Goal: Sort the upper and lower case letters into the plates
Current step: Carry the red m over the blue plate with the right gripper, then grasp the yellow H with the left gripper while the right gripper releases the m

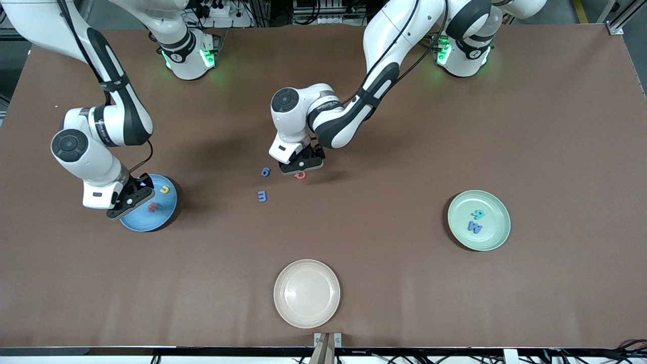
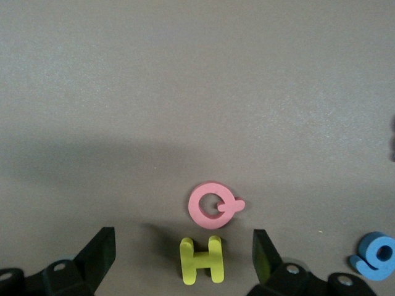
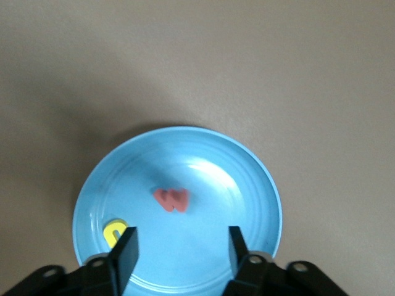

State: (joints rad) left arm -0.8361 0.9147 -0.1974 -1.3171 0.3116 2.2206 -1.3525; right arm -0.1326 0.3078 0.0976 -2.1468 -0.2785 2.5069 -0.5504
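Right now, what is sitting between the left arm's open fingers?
A yellow H lies on the table between the left tool's fingers, not gripped. The left wrist view shows it, with the pink Q just past it.

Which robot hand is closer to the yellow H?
The left. The left gripper hangs open right over the yellow H, a finger on either side. The right gripper is open over the blue plate at the right arm's end.
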